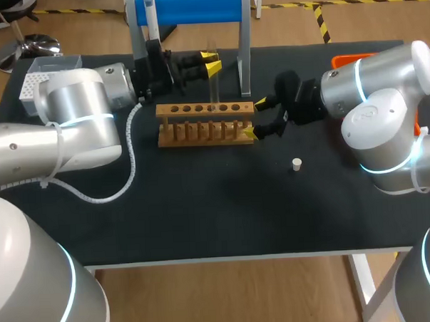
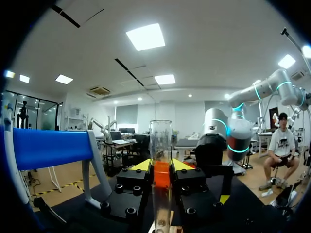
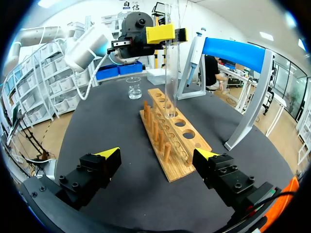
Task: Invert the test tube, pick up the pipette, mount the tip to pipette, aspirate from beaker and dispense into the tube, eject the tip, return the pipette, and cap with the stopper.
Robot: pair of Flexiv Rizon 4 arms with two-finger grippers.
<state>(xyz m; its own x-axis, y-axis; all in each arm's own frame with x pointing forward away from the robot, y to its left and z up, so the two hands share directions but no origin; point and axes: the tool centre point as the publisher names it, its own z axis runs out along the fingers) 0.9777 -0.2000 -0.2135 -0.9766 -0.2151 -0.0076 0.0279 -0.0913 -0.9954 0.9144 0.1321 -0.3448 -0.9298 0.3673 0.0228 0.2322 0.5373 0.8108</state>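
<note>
Above the wooden rack [image 1: 198,109], left tool [image 1: 211,63] clamps the upright test tube [image 1: 213,90]; right tool [image 1: 254,117] stands wide at rack's end.

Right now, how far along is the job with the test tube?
Looks done: the test tube stands mouth up. In hand: the left gripper holds it above the rack, the open right gripper at the rack's end. Still to do: the pipette hangs on its stand, the stopper lies on the table.

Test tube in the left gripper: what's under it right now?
The wooden rack, its row of holes directly below the tube. The left gripper holds it upright. Whether its rounded end enters a hole cannot be told.
</note>
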